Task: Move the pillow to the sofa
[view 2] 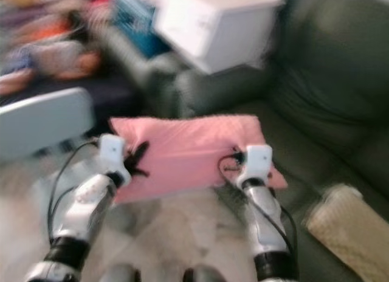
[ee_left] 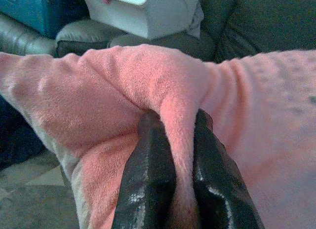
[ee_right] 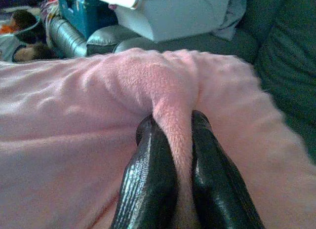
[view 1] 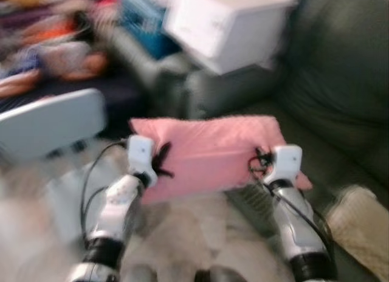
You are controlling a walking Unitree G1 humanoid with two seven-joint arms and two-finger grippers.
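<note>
Both pincers, left (ee_left: 178, 189) and right (ee_right: 181, 187), pinch the pillow (view 1: 209, 151) (carry step); next, lower it onto the sofa (view 1: 340, 99) ahead.

One pink pillow (view 1: 209, 154). Two grippers: left (ee_left: 175, 155), right (ee_right: 173, 150), each w/ two black fingers pinching a fold of pillow. One dark green sofa (view 1: 340, 93). One white box (view 1: 228, 24). One blue crate (ee_right: 81, 12). One pale grey chair (view 1: 51, 121). One beige mat (view 1: 361, 224).
</note>
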